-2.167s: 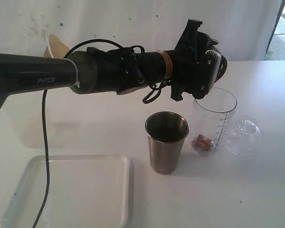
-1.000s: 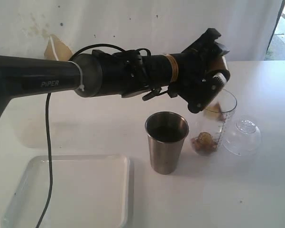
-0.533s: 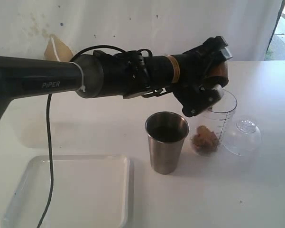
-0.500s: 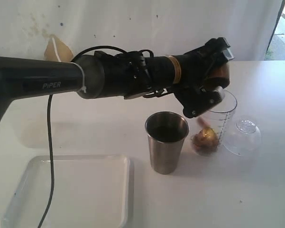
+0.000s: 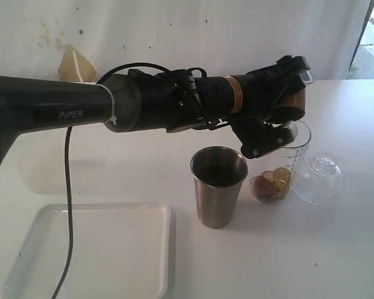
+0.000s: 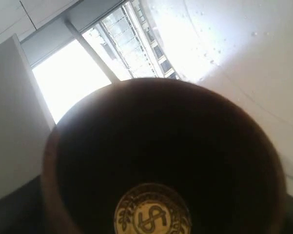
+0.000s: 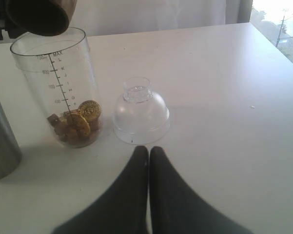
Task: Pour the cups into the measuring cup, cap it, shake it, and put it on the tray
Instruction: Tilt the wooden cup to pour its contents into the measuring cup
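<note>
While the left gripper (image 5: pixel 281 106) clasps the tipped wooden cup (image 5: pixel 295 98) at right-centre, the measuring cup (image 5: pixel 286 163) below, likely light, rigid and slick, invites a mid-wall grip; right gripper (image 7: pixel 148 157) clenched empty.

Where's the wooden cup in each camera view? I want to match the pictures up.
Exterior: wooden cup, tipped at the arm's end, right of centre, over the measuring cup.
Left wrist: wooden cup fills most of the picture, seen into its mouth, a coin inside.
Right wrist: wooden cup, cut off by the frame, just above the measuring cup.
Shared landmark: the measuring cup, in exterior and right wrist only.
</note>
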Controlling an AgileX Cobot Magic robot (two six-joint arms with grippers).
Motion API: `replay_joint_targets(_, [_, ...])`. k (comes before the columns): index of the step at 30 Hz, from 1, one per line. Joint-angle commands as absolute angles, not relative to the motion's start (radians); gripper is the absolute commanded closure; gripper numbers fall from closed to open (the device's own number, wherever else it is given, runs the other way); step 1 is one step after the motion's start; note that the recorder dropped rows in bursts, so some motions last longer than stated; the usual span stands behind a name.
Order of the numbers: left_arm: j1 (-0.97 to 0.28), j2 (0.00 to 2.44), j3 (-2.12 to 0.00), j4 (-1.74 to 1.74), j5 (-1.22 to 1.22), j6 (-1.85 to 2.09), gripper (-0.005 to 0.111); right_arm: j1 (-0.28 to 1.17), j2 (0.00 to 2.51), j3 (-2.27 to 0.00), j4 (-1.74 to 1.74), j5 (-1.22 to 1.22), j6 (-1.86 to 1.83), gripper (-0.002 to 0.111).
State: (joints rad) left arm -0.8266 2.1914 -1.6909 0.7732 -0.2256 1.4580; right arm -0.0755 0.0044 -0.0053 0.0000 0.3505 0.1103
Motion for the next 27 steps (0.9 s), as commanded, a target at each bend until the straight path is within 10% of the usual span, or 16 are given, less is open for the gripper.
replay_joint_targets(1, [-0.83,2.187,-1.698,0.752,-0.244,1.423,0.107,-0.079,0.0,0.0,0.0,0.351,0.11,0.108])
replay_joint_targets(14, [-0.827,2.187,-1.698,0.121,-0.468,0.886,0.107,-0.079,0.0,0.0,0.0,0.351,0.11,0.108])
replay_joint_targets(20, [-0.827,2.175,-1.702,0.181,-0.262,1.845,0.107,-0.079,0.0,0.0,0.0,0.351,0.11,0.108])
replay_joint_targets(27, [-0.833,2.171,-1.698,0.181,-0.208,2.034,0.107,-0.079,0.0,0.0,0.0,0.351,0.11,0.108])
